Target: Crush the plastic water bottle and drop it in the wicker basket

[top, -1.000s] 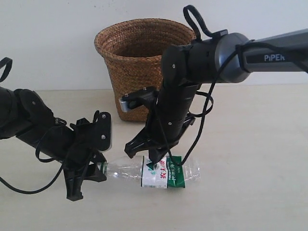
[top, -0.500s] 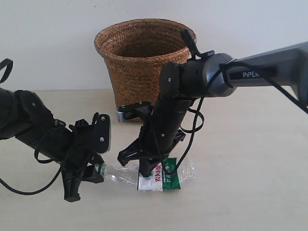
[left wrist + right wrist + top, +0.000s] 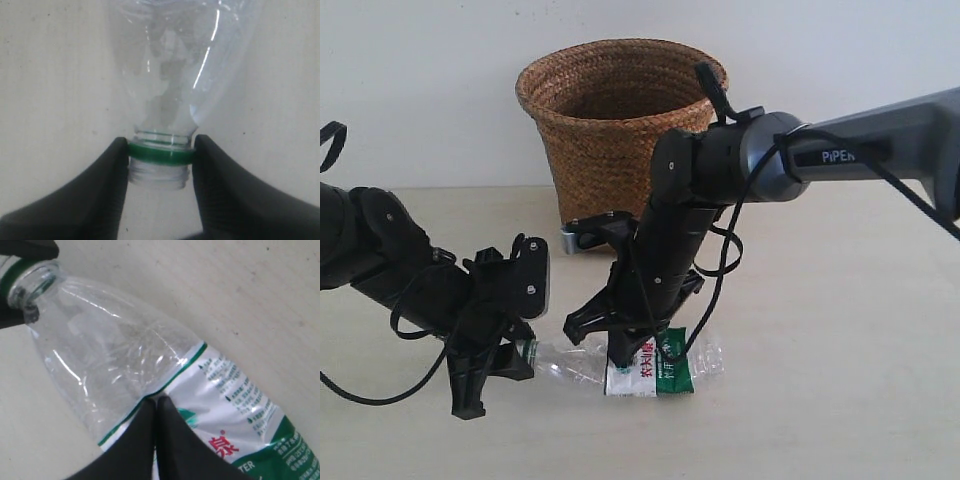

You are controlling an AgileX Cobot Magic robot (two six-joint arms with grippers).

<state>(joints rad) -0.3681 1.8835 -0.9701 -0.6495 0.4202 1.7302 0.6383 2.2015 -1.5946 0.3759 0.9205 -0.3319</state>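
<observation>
Gripping crumpled plastic water bottle (image 3: 572, 362), left fingers (image 3: 107, 185) at green-ringed neck (image 3: 160, 153), right fingers (image 3: 135, 440) at label (image 3: 235, 405)

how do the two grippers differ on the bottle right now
The left gripper clamps the plastic water bottle at its neck, fingers apart either side; the right gripper has fingers closed together, tips on the label's edge. Left reaches in from the side, right from above. Both touch the bottle.
</observation>
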